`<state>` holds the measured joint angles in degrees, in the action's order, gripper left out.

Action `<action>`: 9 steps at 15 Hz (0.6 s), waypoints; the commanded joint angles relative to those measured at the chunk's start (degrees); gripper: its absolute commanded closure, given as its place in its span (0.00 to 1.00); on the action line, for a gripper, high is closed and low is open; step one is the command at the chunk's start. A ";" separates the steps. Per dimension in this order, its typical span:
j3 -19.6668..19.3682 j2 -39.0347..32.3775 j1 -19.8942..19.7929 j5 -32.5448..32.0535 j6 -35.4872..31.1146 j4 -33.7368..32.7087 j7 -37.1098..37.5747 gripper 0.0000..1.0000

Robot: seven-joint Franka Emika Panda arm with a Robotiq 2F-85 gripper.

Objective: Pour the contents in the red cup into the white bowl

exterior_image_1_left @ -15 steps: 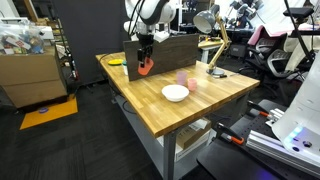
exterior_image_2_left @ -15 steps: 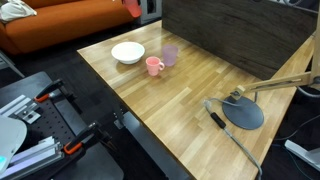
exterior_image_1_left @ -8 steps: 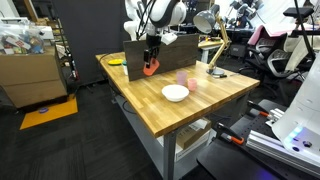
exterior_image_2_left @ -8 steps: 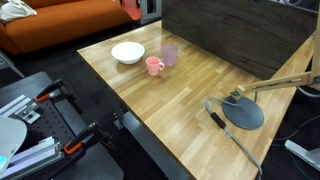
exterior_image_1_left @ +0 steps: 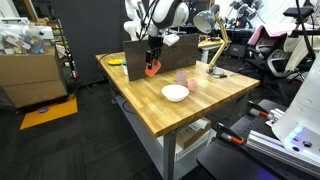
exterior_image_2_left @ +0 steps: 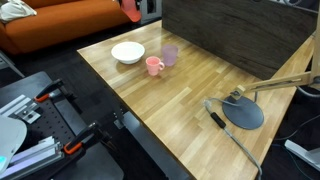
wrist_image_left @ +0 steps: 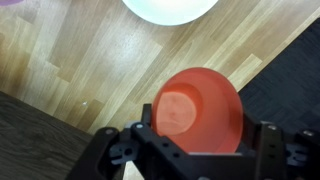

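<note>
My gripper is shut on the red cup and holds it in the air above the wooden table, behind the white bowl. In the wrist view the red cup sits between my fingers, its open mouth facing the camera, and part of the white bowl shows at the top edge. In an exterior view the white bowl stands near the table's far corner and only a piece of the red cup shows at the top edge.
A pink mug and a pale lilac cup stand beside the bowl. A dark upright board runs along the table's back. A desk lamp stands at one end. A flat yellow item lies behind the board.
My gripper with the red cup has moved a little sideways toward the lamp side over the last second; since half a second ago it has barely moved.
</note>
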<state>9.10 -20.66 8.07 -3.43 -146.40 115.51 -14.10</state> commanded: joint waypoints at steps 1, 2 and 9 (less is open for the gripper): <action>0.32 -0.02 -0.28 -0.19 0.20 -0.14 0.17 0.45; 0.34 -0.51 -0.18 -0.47 0.23 -0.86 -0.14 0.45; 2.55 1.17 -0.65 0.93 -8.47 0.80 -1.42 0.45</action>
<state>10.67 -20.64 8.15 -3.59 -150.69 114.54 -14.60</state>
